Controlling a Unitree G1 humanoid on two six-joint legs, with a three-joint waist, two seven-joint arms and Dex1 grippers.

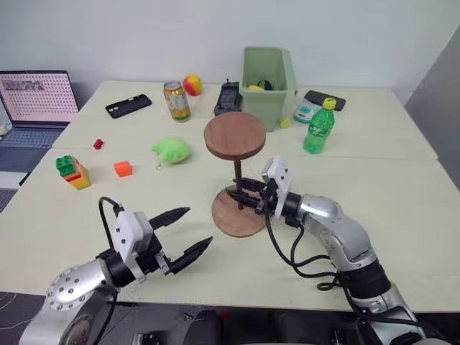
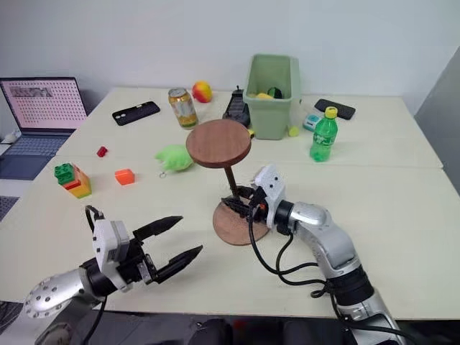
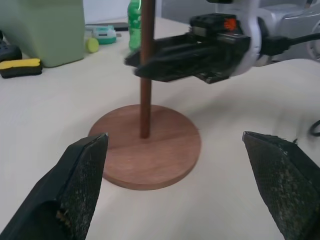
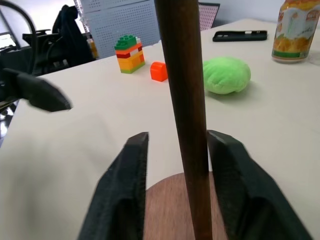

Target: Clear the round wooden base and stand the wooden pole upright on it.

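The wooden pole [image 1: 238, 183] is standing upright on the round wooden base [image 1: 239, 213] near the middle of the table [image 1: 402, 194], toward its front edge, with the disc fixed to the pole's end now at the top. The base is carrying nothing but the pole. The right gripper [image 1: 248, 195] is reaching in level from the right side, its two black fingers bracketing the lower part of the rod. In the right wrist view the fingers [image 4: 131, 175] are standing slightly apart on either side of the rod, one with a clear gap and the other close against it, so the gripper looks to be loosening rather than clamping. The pole's long axis is running vertically, square to that gripper's reach, and any withdrawal would need to go straight back to avoid tipping it.

The left gripper [image 1: 185, 231] is hovering wide apart and holding nothing by the table's front edge, well short of the base; the right arm is plainly the nearer. The left wrist view is showing where the rod meets the base's centre, a joint the head views are partly hiding behind the right gripper.
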